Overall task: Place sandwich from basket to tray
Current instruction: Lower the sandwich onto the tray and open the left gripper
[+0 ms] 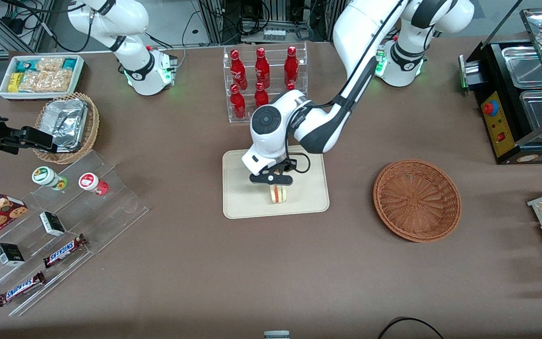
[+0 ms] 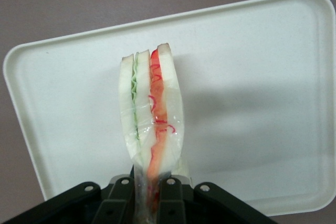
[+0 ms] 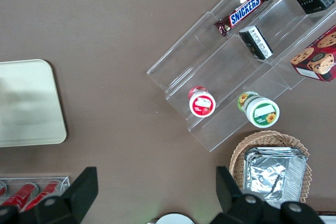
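The gripper [image 1: 274, 181] was positioned over the tray [image 1: 238, 165], with its fingers [image 2: 170, 203] clamped on the narrow end of the sandwich [image 1: 278, 194]. The sandwich hung directly below the gripper, cut edge showing red and green filling layers under clear wrap. From the wrist camera, the sandwich [image 2: 152, 119] extended away from the fingers over the tray [image 2: 252, 77]; whether its lower end touched the tray surface could not be determined. The basket [image 1: 417, 200] stood on the table well apart from the gripper, toward the working arm's end, holding nothing. A rack of red bottles [image 1: 261, 77] stood farther from the front camera than the gripper
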